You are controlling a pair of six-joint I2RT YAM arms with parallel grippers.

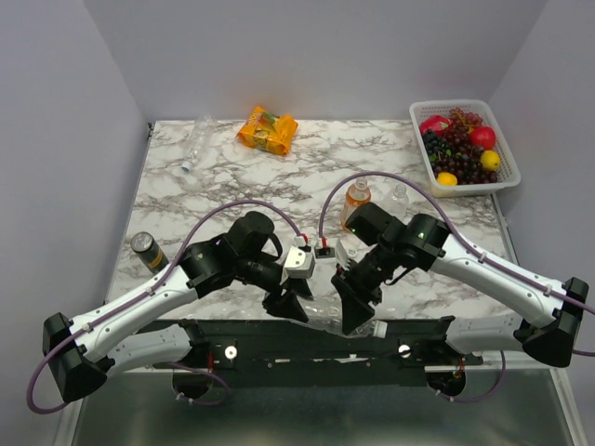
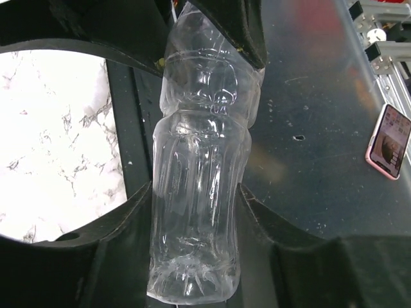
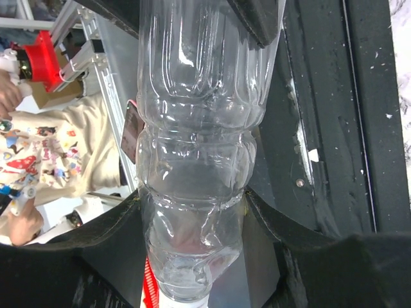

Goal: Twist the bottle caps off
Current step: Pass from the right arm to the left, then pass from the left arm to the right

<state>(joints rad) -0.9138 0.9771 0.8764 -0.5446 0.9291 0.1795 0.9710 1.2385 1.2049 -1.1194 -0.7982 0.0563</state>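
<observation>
The left gripper [image 1: 289, 306] and right gripper [image 1: 352, 299] each pinch the same clear bottle [image 2: 199, 192], held sideways between them over the near edge of the table [image 1: 232, 186]. An orange bottle [image 1: 356, 197] stands farther back.

Marble table [image 1: 214, 186] up top: orange snack packet [image 1: 268, 129] at the far middle, clear bottle [image 1: 195, 144] lying far left, dark can [image 1: 147, 249] near the left edge, fruit basket [image 1: 463, 144] far right (piled full), orange bottle [image 1: 356, 198] upright, second clear bottle [image 1: 400, 197] just beside it.
</observation>
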